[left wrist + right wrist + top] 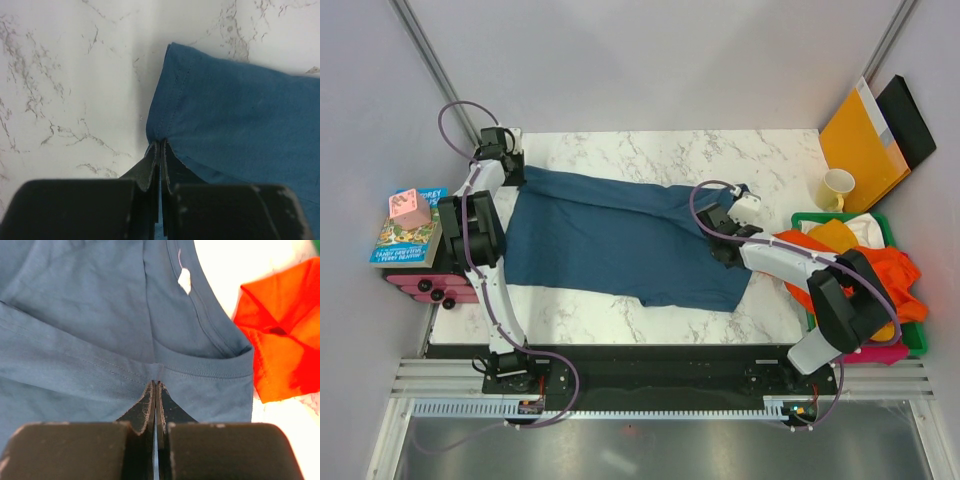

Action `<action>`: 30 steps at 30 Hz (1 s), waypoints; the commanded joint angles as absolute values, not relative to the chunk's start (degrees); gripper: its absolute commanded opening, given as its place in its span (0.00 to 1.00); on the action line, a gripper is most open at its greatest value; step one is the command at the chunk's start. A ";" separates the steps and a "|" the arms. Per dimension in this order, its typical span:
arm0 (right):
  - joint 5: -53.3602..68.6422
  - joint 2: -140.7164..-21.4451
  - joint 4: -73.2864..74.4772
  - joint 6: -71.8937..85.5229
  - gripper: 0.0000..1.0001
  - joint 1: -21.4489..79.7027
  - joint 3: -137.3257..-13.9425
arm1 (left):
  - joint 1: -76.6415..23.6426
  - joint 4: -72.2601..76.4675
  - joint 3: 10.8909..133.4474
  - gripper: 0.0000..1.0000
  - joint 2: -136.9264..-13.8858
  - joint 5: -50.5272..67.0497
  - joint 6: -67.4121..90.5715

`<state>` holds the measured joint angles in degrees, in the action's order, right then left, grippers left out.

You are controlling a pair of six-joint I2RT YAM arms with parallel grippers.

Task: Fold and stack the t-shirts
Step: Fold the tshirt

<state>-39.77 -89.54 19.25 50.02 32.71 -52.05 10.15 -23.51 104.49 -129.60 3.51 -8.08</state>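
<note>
Left fingers (pixel 148 172) and right fingers (pixel 146 407) pinch teal t-shirt (pixel 620 240); pinched cloth hidden.

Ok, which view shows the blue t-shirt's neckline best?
The right wrist view: the ribbed neckline and its white label lie in close-up just beyond the fingers. The top external view shows the whole blue t-shirt, but the right arm hides most of the neckline. The left wrist view shows only a stitched hem corner.

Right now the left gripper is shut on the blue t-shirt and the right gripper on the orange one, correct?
No: the right gripper is also shut on the blue t-shirt, by its collar; the right wrist view shows the orange t-shirt lying beside it; left gripper as stated.
</note>
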 commanded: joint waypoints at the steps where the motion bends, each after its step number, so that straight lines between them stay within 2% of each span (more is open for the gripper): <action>1: -39.99 -91.58 19.42 52.12 0.00 33.05 -50.89 | 10.72 -21.80 103.45 0.02 -128.23 3.61 -10.63; 14: -38.58 -95.36 19.69 54.32 0.00 33.49 -50.62 | 11.07 -22.85 103.18 0.02 -129.55 3.43 -11.60; 30: -41.31 -92.90 21.44 54.75 0.00 34.45 -53.35 | 12.48 -24.35 103.80 0.02 -122.35 7.21 -10.37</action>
<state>-38.57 -94.98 19.40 53.49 33.93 -51.09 11.46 -24.43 103.04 -127.98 6.33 -9.52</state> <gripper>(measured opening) 0.010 0.023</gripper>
